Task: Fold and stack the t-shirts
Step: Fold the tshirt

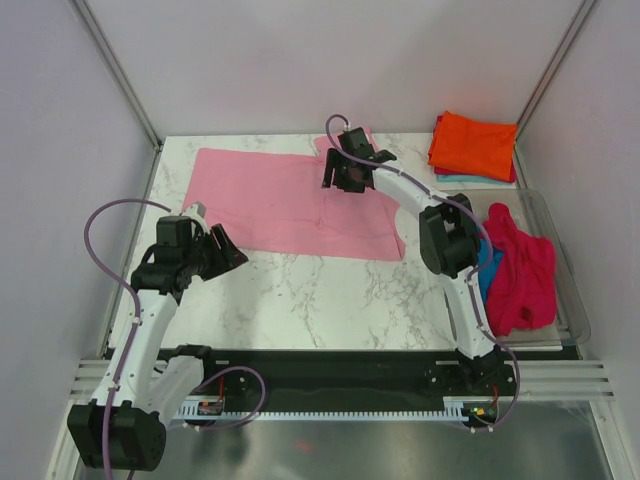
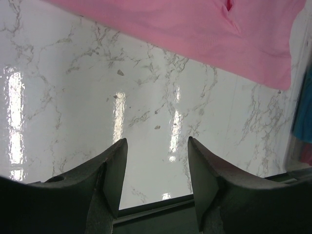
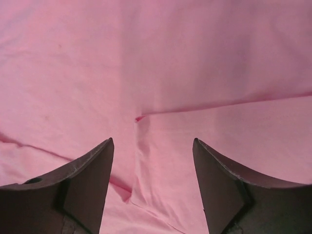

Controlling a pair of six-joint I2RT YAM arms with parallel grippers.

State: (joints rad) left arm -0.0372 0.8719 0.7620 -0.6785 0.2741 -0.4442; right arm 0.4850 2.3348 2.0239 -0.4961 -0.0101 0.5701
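Observation:
A light pink t-shirt lies spread flat across the back of the marble table; its near edge shows in the left wrist view. My right gripper hovers open over the shirt's right part, and pink cloth with a fold seam fills its view between the empty fingers. My left gripper is open over bare marble just in front of the shirt's near-left edge, holding nothing. An orange t-shirt lies folded on a stack at the back right.
A clear bin at the right edge holds a crumpled crimson-pink shirt and a bright blue one. A pale blue layer peeks from under the orange shirt. Frame posts stand at both back corners.

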